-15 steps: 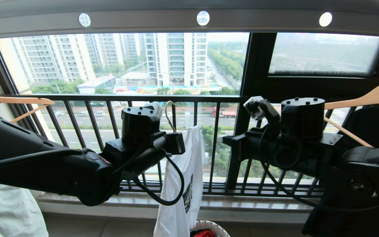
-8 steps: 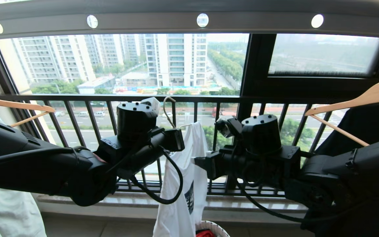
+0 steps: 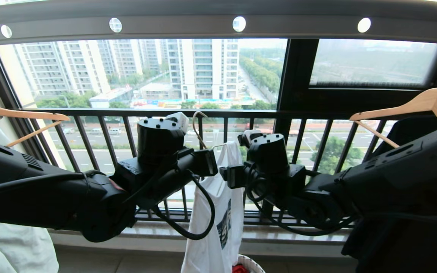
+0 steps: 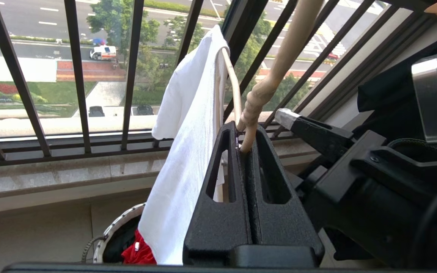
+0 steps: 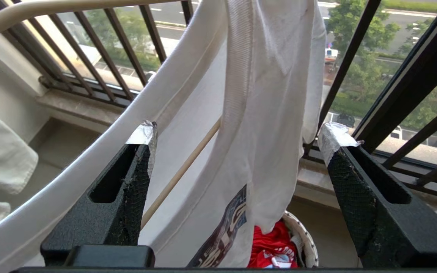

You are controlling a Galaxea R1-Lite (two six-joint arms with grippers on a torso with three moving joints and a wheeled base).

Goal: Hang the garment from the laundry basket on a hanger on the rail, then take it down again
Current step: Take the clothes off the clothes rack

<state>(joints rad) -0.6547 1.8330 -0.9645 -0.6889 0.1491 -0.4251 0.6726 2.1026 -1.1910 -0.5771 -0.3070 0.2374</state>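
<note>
**A:** Garment [image 3: 216, 212] first: where is it?

**B:** Draped over one arm of the cream hanger [image 4: 230, 76], below the rail [image 3: 218, 26] and above the laundry basket [image 3: 249, 263]. The left gripper [image 4: 246, 148] is clamped tight on the hanger's twisted neck. The right gripper [image 5: 237, 140] stands wide, holding nothing, its fingers either side of the hanging cloth.

**A:** So how should the dressing go?

**B:** I'd keep the left grip steady so the hanger doesn't swing, and have the right pinch the collar or shoulder rather than the loose body, then draw it over the bare arm.

**A:** Does the head view give enough?

**B:** No. It shows the rail and both arms, but the wrists hide the jaws. Only the right wrist view shows the ribbed collar clearly
</note>
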